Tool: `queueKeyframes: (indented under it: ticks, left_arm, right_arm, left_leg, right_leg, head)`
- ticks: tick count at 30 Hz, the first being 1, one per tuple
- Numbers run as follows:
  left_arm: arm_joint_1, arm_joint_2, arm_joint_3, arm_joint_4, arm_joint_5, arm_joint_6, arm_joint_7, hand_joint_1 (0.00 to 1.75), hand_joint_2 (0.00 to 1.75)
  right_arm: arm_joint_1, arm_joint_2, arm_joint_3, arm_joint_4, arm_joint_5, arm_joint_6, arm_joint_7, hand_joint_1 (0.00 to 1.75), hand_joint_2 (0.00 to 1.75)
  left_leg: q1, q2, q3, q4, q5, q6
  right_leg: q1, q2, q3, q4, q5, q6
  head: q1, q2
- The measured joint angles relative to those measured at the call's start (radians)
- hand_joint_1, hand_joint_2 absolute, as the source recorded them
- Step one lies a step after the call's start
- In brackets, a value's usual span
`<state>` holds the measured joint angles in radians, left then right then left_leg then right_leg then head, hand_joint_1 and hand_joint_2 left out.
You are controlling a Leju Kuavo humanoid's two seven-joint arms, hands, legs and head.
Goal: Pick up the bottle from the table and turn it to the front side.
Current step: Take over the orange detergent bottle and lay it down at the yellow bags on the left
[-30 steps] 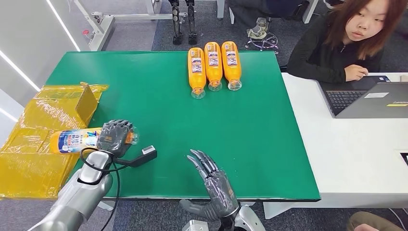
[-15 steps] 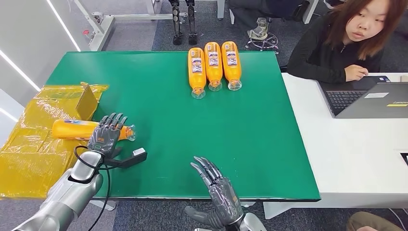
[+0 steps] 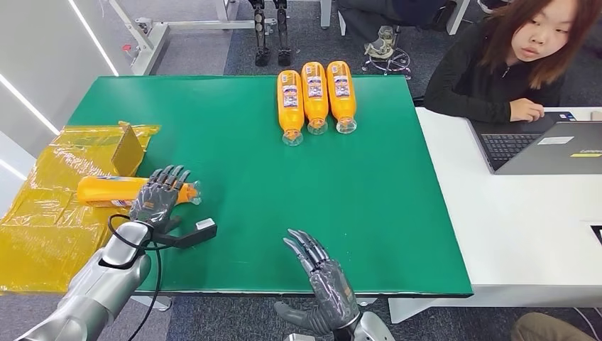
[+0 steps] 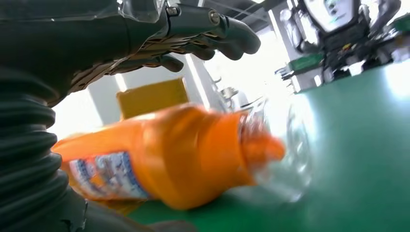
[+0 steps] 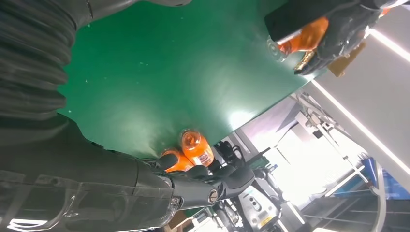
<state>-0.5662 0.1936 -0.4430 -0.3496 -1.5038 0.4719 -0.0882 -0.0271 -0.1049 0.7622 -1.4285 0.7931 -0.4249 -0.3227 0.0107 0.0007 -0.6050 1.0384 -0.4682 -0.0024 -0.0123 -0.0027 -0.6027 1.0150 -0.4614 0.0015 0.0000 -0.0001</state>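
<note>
A: ok quick, where's the bottle (image 3: 117, 191)?

B: lying on its side at the left edge of the green table (image 3: 234, 142), body partly over the yellow bags (image 3: 42, 227), clear cap end pointing into the table. Plain orange faces up, label looks rolled down toward the mat

A: left hand (image 3: 157, 199)?

B: open over the neck end, fingers spread above it. Wrist view has the fingers arched above the shoulder with a gap under them, so I'd say hovering just above it, not clamped.

A: right hand (image 3: 323, 277)?

B: near the front edge, fingers straight and apart, holding nothing, well away from the bottle

A: handling notes?

B: looks full of orange liquid, so likely some weight. Smooth round plastic, glossy, probably slippery, and it'll roll on the mat. Rigid enough, not fragile I'd guess

A: where to grab?

B: around the wide body near the label, not the tapered neck where the hand hovers, that narrow bit looks easy to slip off. Wrap round, then rotate so the label faces up

A: anything else there?

B: three bottles (image 3: 314, 96) in a row at the far side, labels up. A person (image 3: 511, 64) at a laptop (image 3: 546, 145) on the white table to the right
</note>
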Motion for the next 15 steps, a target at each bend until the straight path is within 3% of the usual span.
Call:
queueKeyframes:
  ticks: [5,10,15]
  left_arm:
    - [0.034,-0.006,0.043,-0.16,0.162,-0.021,-0.177,0.0,1.75]
    - [0.101,-0.012,0.055,-0.421,0.291,-0.082,-0.241,0.0,1.75]
    - [0.152,-0.052,0.07,-0.651,0.619,-0.153,-0.391,0.0,1.75]
  right_arm:
    - [0.0,0.0,-0.002,0.007,0.004,-0.01,0.02,0.0,1.75]
    - [0.006,0.006,-0.016,0.002,0.038,-0.009,0.047,0.0,1.75]
    - [0.029,0.012,-0.048,-0.026,0.057,-0.01,0.06,0.0,1.75]
  left_leg:
    - [0.0,0.0,0.0,0.0,0.0,0.0]
    - [0.0,0.0,-0.001,0.0,0.0,0.0]
    - [0.0,-0.001,-0.001,0.0,0.0,0.0]
  right_leg:
    - [0.0,0.0,0.0,0.0,0.0,0.0]
    - [0.0,0.0,0.0,0.0,0.0,0.0]
    - [0.0,-0.001,0.0,-0.001,0.0,0.0]
  head:
    - [0.0,0.0]
    - [0.0,0.0]
    - [0.0,0.0]
